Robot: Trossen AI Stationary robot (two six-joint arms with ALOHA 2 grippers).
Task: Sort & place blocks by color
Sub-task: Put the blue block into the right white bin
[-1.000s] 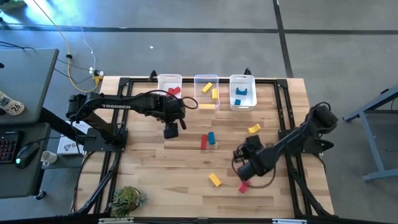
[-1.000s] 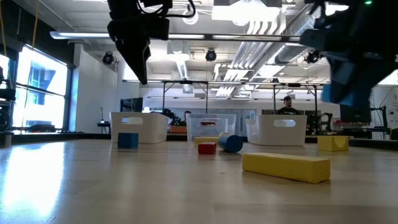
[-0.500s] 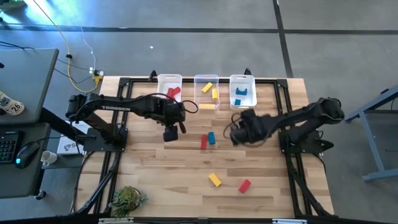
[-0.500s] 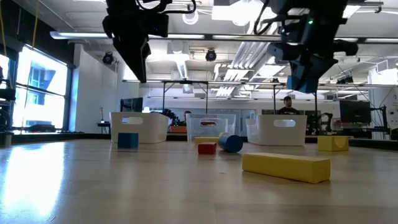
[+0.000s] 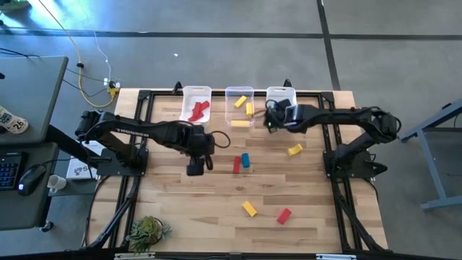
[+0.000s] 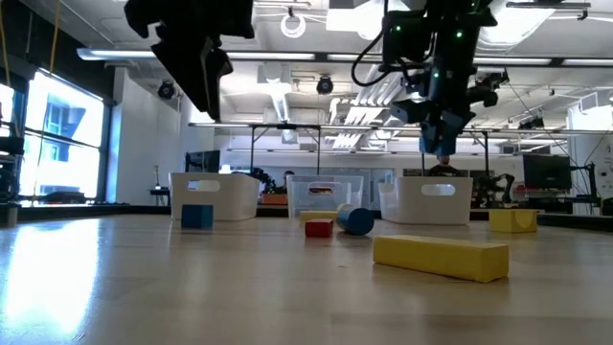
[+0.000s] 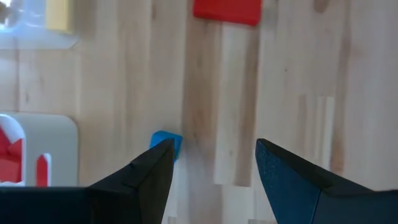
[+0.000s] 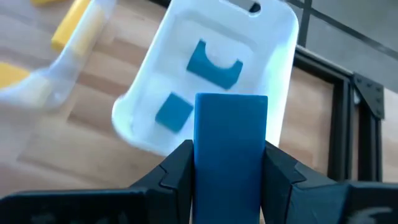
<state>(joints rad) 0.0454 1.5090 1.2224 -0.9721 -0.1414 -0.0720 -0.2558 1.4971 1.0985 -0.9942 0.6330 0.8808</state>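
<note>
My right gripper (image 5: pixel 274 118) is shut on a blue block (image 8: pixel 231 140), above the near end of the right-hand white bin (image 8: pixel 273 43), where two blue blocks lie. The left bin (image 5: pixel 196 95) holds red blocks and the middle bin (image 5: pixel 239 94) yellow ones. My left gripper (image 5: pixel 195 169) hangs open over bare wood, left of a red block (image 5: pixel 236 165) and a blue block (image 5: pixel 245 160). In the left wrist view a blue block (image 7: pixel 168 142) lies by one fingertip, untouched. My right gripper pinches the blue block by its two long sides (image 8: pixel 202 155) between its two fingers. The fingers slant down toward the table's far edge and lie along the block, whose far end sticks out past the fingertips. The block is lifted clear, above the bin.
Loose on the wood lie a yellow block (image 5: pixel 294 150) right of centre, and another yellow block (image 5: pixel 249 209) and a red block (image 5: pixel 284 215) toward the near edge. A black frame (image 5: pixel 328 92) borders the table. A plant (image 5: pixel 148 231) stands at the near left corner.
My right gripper has carried the blue block from the near right part of the table toward the far edge, rising and rolling its wrist, and now stands at the right-hand bin. My left gripper has drifted a little toward the near edge, still open.
</note>
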